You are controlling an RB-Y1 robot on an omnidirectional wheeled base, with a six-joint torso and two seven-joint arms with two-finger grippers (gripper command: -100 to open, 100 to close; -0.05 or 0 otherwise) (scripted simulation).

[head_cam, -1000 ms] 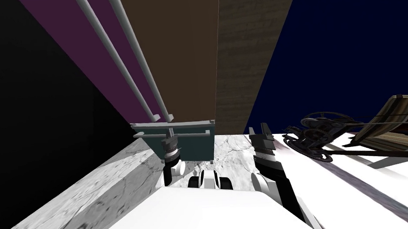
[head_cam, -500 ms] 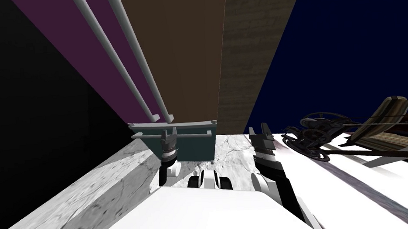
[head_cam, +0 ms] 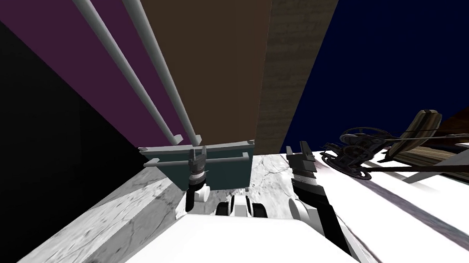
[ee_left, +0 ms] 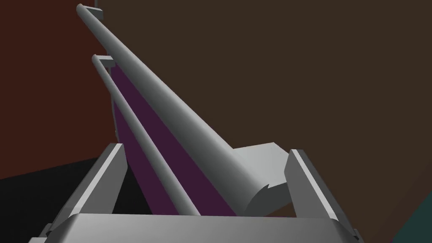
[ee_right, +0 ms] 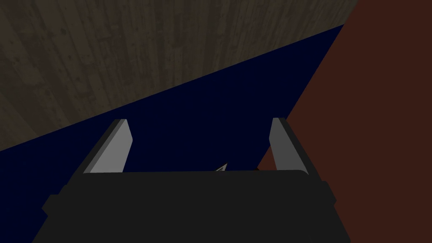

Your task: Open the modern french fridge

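Observation:
The fridge has a purple left door (head_cam: 73, 45) and a brown right door (head_cam: 210, 63), each with a long grey bar handle. A teal drawer (head_cam: 226, 175) with a horizontal bar (head_cam: 230, 158) sits below them. My left gripper (head_cam: 198, 150) is open at the foot of the brown door's handle (head_cam: 162, 66). In the left wrist view, that thick handle (ee_left: 177, 114) ends between the spread fingers (ee_left: 112, 168) of the left gripper (ee_left: 204, 148), untouched. The thinner purple-door handle (ee_left: 143, 143) runs beside it. My right gripper (head_cam: 299, 146) hangs open off to the right, its fingers (ee_right: 118, 147) empty.
A wooden panel (head_cam: 295, 59) flanks the fridge, with a dark blue wall (head_cam: 400, 53) beyond it. A dark wheeled frame (head_cam: 352, 154) and a wooden piece (head_cam: 414, 133) lie on the floor to the right. Marbled floor (head_cam: 107, 219) runs left, beside a black area (head_cam: 28, 148).
My left gripper has opened and stayed near the foot of the brown door's handle. The head view has shifted slightly. The right arm is unmoved.

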